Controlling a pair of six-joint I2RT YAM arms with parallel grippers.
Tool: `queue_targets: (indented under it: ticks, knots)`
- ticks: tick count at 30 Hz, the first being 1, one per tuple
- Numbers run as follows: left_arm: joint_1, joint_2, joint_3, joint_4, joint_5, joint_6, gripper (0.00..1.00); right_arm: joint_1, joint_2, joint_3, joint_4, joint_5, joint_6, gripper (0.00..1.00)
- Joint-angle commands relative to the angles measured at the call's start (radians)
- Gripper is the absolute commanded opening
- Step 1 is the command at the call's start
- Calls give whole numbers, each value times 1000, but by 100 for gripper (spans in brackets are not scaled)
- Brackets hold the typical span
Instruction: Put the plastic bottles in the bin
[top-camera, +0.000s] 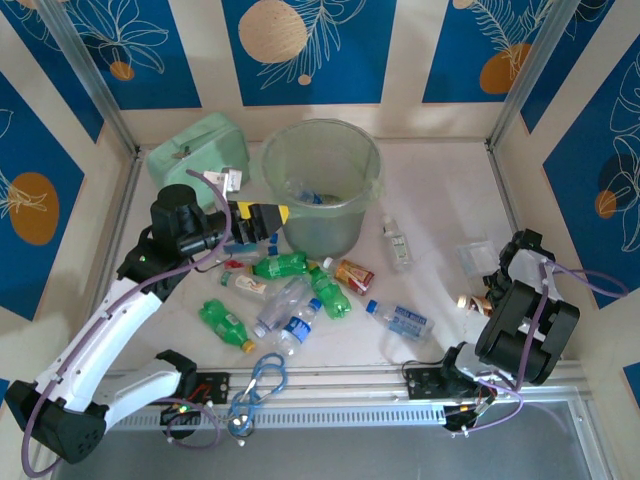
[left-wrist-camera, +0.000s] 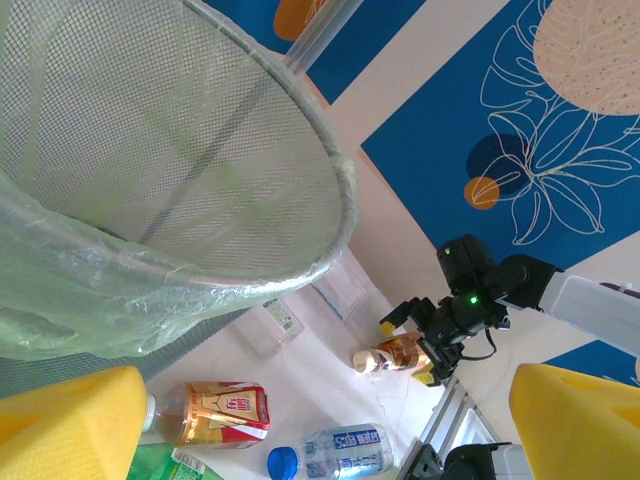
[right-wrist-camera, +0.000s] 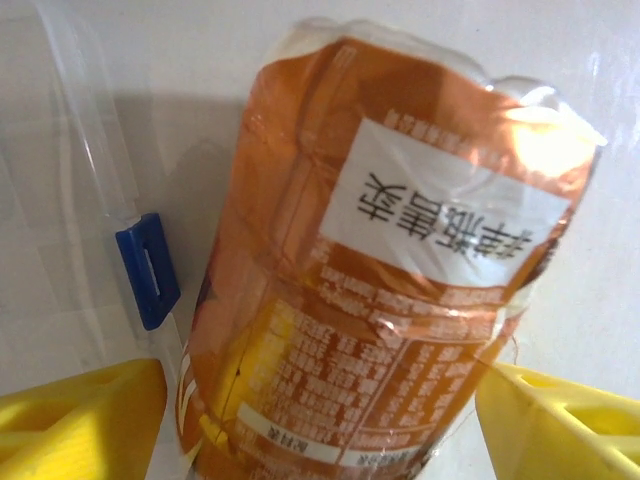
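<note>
Two yellow fingers (right-wrist-camera: 80, 420) of the right gripper (right-wrist-camera: 320, 430) straddle an orange-labelled bottle (right-wrist-camera: 380, 250) lying near the table's right edge. We see the jaws apart with a sliver of gap on one side, so nothing is clamped. A clear zip bag (right-wrist-camera: 60, 180) with a blue slider (right-wrist-camera: 147, 270) lies beside it. Our left gripper (top-camera: 262, 213) hangs wide open and empty just beside the pale-green bin (top-camera: 330, 225). Green and clear bottles (top-camera: 285, 300) lie clustered on the table (top-camera: 440, 190) before the bin, with a few more inside it.
</note>
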Motion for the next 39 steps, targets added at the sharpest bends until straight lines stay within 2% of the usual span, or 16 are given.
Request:
queue_targets:
  ticks: [1, 12, 17, 21, 27, 32, 35, 39]
  knots:
    - [-1, -22, -9, 7, 18, 11, 93, -7, 24, -18, 9, -4, -9, 79]
    - [-1, -43, -20, -5, -7, 24, 93, -10, -24, -27, -1, -2, -29, 68]
    - [-1, -40, -18, 2, -6, 25, 93, 3, -114, -5, -56, -23, -26, 65]
    - [-1, -38, -18, 0, -7, 32, 94, 54, -210, 16, -113, -66, -1, 64]
    - [-1, -31, -20, 19, 2, 19, 94, 219, -339, 110, -212, -110, 70, 63]
    - [-1, -8, -15, 67, 51, -19, 94, 404, -398, 247, -174, -228, 72, 62]
    - [-1, 19, -11, 117, 102, -60, 94, 531, -395, 365, -143, -269, 59, 61]
    - [-10, 67, 10, 214, 180, -123, 94, 743, -366, 555, -85, -255, 12, 61]
